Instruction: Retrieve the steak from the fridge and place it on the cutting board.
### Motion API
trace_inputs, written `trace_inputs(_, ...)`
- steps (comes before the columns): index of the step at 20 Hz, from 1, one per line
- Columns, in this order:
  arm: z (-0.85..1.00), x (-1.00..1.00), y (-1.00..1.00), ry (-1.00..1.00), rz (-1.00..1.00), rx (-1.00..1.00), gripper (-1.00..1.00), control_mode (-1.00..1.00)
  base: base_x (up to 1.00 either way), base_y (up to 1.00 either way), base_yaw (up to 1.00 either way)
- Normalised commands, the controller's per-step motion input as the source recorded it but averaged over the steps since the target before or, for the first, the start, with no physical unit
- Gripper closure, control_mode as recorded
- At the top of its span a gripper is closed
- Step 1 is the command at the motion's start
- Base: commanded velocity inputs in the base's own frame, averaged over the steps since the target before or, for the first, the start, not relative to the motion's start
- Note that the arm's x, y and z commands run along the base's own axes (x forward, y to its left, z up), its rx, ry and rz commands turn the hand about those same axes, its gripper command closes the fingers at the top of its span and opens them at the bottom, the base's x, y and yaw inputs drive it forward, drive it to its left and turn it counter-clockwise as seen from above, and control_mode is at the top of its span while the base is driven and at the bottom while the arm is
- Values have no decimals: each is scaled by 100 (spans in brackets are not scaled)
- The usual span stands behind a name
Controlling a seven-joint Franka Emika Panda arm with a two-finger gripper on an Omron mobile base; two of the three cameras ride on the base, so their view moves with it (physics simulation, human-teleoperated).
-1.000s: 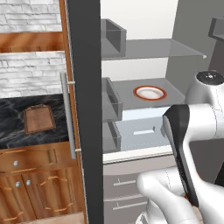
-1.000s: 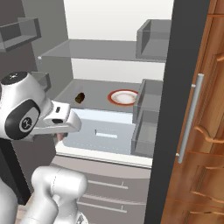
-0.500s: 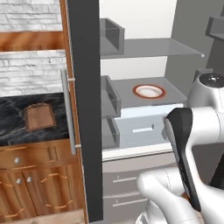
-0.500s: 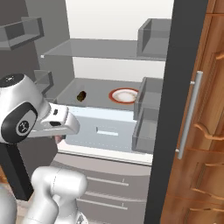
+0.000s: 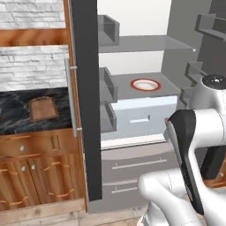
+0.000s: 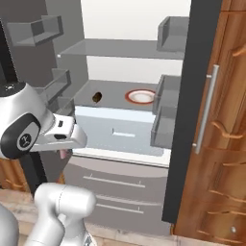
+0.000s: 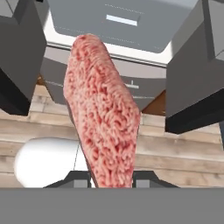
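The steak (image 7: 103,127), a pinkish marbled slab, stands up between my fingertips (image 7: 151,178) in the hand view, with my gripper (image 7: 111,180) shut on its lower end. A bit of its pink edge (image 6: 62,153) hangs below the hand in the right base view. My gripper (image 6: 63,150) is held in front of the open fridge (image 6: 120,132), outside its shelves, at drawer height. The fridge door (image 5: 86,101) stands open between the fridge and the counter. On the dark counter to the left of that door lies the brown cutting board (image 5: 43,109).
A round white red-rimmed plate (image 5: 144,84) and a small brown item (image 6: 97,97) sit on the fridge's middle shelf. Door bins (image 5: 108,88) line the open door. Wooden cabinets (image 5: 35,172) stand below the counter, and a tall wooden cabinet (image 6: 221,144) is on the right.
The hand with the steak has drawn back from the fridge shelves and dropped a little. Both base views have shifted slightly.
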Motion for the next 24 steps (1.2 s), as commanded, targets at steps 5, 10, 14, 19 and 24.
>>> trace_inputs(5,0,0,0,0,0,0,100,100,-44,42,0)
trace_inputs(10,0,0,0,0,0,0,100,100,-36,67,0)
trace_inputs(14,0,0,0,0,0,0,100,100,-47,58,0)
trace_inputs(19,0,0,0,0,0,0,100,100,-53,47,-1)
trace_inputs(24,0,0,0,0,0,0,100,100,-20,86,-6)
